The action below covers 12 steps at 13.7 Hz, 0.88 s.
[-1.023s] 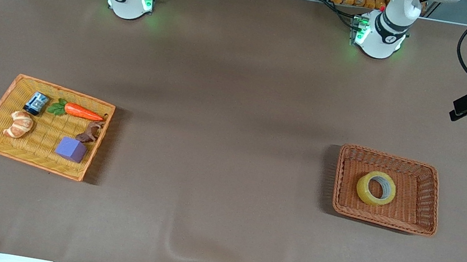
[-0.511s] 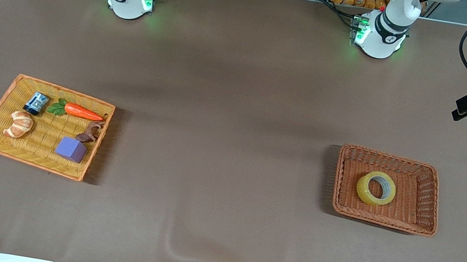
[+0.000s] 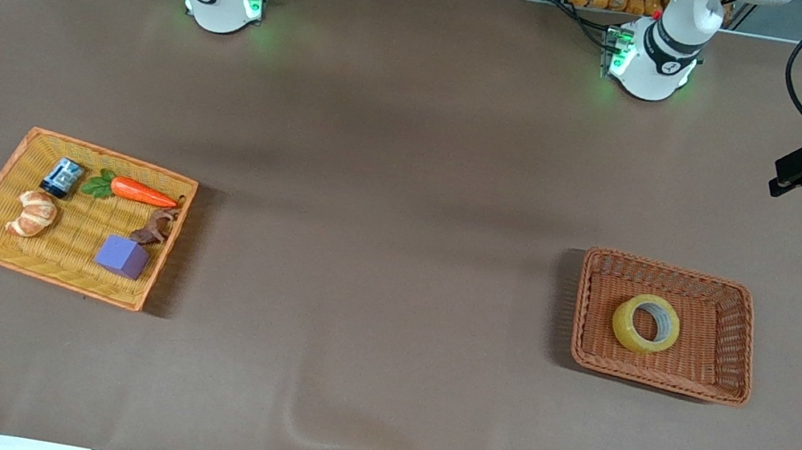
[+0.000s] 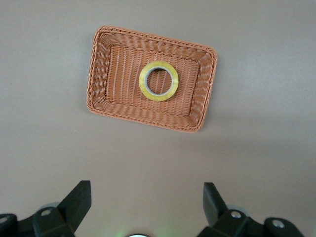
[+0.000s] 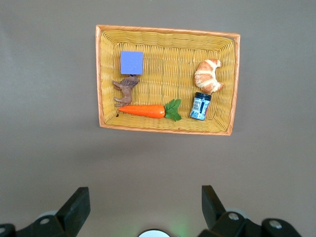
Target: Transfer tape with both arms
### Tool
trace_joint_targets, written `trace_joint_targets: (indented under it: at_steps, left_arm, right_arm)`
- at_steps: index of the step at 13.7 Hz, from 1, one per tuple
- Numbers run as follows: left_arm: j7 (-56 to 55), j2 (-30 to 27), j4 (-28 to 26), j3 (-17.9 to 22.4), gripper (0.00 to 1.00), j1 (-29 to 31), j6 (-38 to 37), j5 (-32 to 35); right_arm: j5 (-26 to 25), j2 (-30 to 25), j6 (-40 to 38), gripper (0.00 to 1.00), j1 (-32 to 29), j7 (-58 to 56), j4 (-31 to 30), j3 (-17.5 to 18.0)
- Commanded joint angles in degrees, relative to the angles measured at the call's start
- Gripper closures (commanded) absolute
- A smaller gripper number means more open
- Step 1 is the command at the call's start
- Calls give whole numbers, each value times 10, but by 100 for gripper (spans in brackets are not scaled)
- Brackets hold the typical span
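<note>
I see the tape lying flat in the brown basket toward the left arm's end of the desk, well below my left tool, which hangs high with its fingers spread on nothing. My right tool, also spread, hangs high over the yellow basket of toys. Both arms are clear of the tape, so this fits either end of the transfer; I cannot judge which.
</note>
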Motion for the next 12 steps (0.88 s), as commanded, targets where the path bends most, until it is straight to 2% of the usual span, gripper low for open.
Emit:
trace_joint_targets:
  at_steps: [1, 12]
  left_arm:
    - [28, -7, 3, 3, 0, -5, -11, 13]
    - [43, -8, 2, -2, 0, -5, -12, 22]
  right_arm:
    - [10, 1, -4, 0, -11, -6, 0, 6]
    - [10, 1, 5, 0, -11, -6, 2, 5]
